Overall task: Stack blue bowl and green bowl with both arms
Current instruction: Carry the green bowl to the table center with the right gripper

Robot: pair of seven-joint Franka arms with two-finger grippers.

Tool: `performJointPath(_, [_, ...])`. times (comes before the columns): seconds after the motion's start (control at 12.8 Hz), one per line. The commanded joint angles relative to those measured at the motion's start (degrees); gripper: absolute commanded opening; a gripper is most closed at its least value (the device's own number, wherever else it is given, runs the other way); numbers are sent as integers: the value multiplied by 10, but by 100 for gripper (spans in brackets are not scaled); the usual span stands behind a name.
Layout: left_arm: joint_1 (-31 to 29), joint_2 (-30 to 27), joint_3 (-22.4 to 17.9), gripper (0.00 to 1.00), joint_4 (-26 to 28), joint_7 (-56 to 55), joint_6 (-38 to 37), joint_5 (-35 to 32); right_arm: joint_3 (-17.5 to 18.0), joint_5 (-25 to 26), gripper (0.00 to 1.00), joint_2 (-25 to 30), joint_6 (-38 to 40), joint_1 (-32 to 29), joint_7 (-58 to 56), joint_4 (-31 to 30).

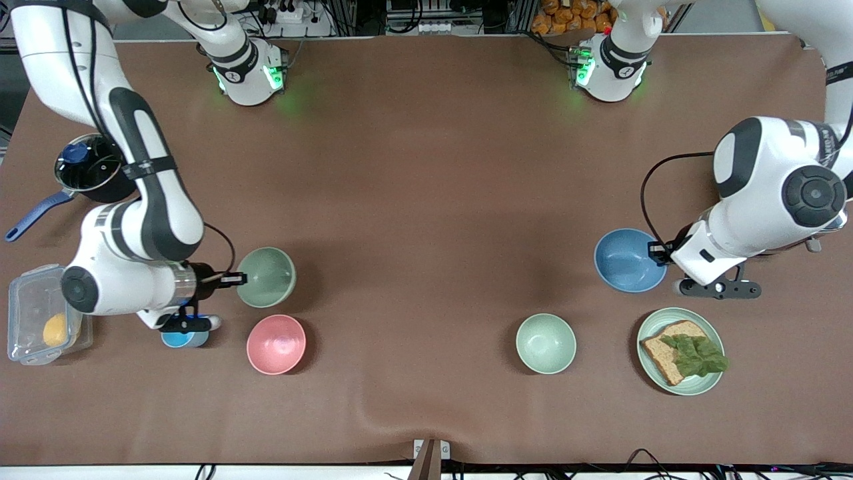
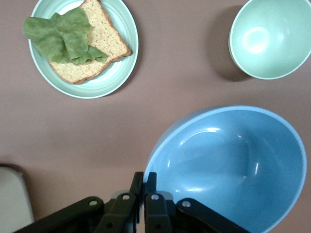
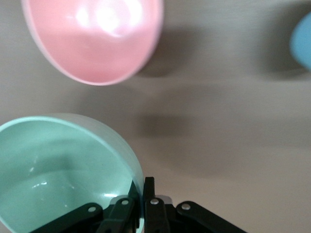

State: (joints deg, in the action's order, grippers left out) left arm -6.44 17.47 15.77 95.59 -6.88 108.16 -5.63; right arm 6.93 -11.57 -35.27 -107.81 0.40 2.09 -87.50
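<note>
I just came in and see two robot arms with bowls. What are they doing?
Each arm has pinched the rim of one bowl. The left gripper is shut on the blue bowl, near the plate with bread. The right gripper is shut on the green bowl, beside the pink bowl. The two bowls are at different ends of the table, so they are not stacked yet.

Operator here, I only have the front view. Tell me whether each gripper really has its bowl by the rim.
Observer: Left wrist view: the left gripper is shut on the blue bowl rim, one finger inside, one outside.
Operator: Now the right one.
Observer: Right wrist view: the right gripper pinches the green bowl rim the same way.
Operator: Report anything close to it.
Observer: The pink bowl sits beside the green bowl, not touching.
</note>
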Motion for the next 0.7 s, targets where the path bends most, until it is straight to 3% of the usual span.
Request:
performJointPath(0.0, [-4,-9,9,0,-41,-7,-56,12,-3,-16,0,6,-21,40,87,0])
performJointPath(0.62, [-9,-88,9,0,-53,-5,-160,50,-5,-14,0,-36,-214,213,318,0])
